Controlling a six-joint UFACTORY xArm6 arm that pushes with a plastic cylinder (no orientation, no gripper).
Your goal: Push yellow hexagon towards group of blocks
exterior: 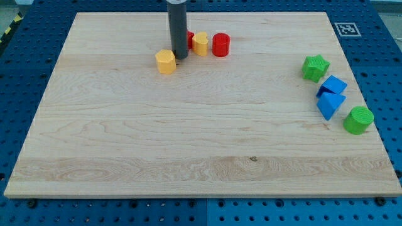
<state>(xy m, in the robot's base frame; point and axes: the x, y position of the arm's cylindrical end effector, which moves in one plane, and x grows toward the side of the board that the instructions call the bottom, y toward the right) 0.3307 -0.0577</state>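
— Yellow hexagon (166,61): where?
— Touching my tip (181,57), on its left. No long axis or heading readable. Second yellow block (200,43) and red cylinder (220,45) right of tip. No jaws; bare rod.

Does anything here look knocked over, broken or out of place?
Nothing stands out. The blocks rest flat on the wooden board, none tipped or damaged. My tip sits just right of the yellow hexagon.

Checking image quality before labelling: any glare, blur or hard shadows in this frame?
Camera view: light even, no glare on the board; soft short shadows beside the yellow hexagon and green cylinder; blocks sharp; the rod hides part of a red block.
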